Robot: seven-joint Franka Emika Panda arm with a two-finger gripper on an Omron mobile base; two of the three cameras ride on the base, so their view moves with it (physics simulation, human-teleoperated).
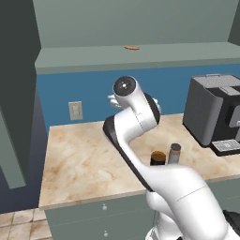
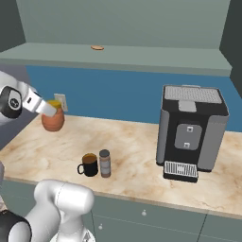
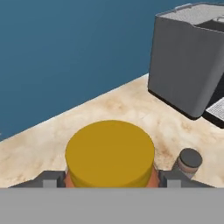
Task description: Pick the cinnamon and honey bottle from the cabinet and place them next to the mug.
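Grey coffee machine (image 2: 193,132) beyond mug (image 2: 89,165)

Marble counter (image 2: 142,156) with mug (image 2: 89,165), cinnamon (image 2: 105,163) just beside, coffee machine (image 2: 191,132).

Arm (image 1: 140,140): glossy white rounded shells, fat tubular links, dark grey-black bands at joints. Round black cap with small pale centre mark on joint end, ringed in white. Black strip runs along inner edge of one link. Broad white base link, dark collar at bottom. Hand (image 2: 40,107): white boxy block. Finger tips (image 3: 52,178): small, dark grey, squared.
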